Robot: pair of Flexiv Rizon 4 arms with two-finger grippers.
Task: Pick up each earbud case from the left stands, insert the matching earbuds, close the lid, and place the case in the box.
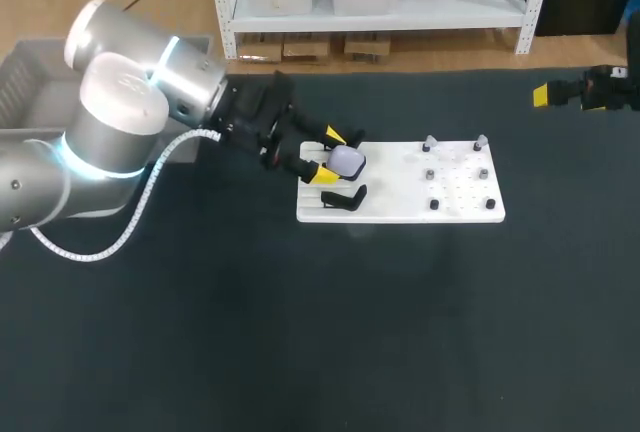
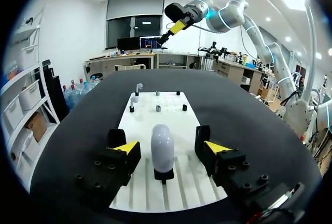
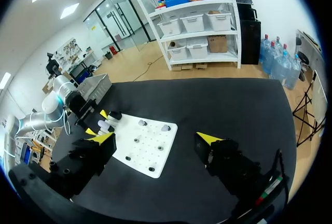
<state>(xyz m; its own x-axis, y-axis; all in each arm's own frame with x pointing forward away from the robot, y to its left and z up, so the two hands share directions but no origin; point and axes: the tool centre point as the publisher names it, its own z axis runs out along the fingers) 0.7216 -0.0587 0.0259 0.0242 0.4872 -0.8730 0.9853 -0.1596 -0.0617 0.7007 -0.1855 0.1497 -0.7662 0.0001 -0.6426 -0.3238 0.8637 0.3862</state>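
- An earbud case [image 2: 162, 149], pale and rounded, stands upright on a black stand [image 2: 164, 175] at the left end of a white board [image 1: 460, 214].
- My left jaws straddle the case, spread wide. One yellow fingertip [image 2: 126, 147] sits on each side, and the left wrist view shows a gap to the case on both, so nothing is pinched.
- A second black stand [image 1: 345, 197] sits just beside the first on the same board, nearer the front edge.
- Two white earbuds [image 1: 429, 142] perch on pegs along the board's far edge at its right end. Small dark pegs [image 1: 434, 204] dot the board around them.
- The board lies flat on the dark counter [image 1: 300, 332], a little back from the middle.
- My left arm [image 1: 120, 122] comes in from the left and reaches across to the board's left end.
- My right arm [image 1: 590, 92] is at the far right edge, well apart from the board. Its jaws are also spread and hold nothing, hanging over bare counter.
- A grey box [image 1: 30, 82] sits at the far left, behind my left arm.
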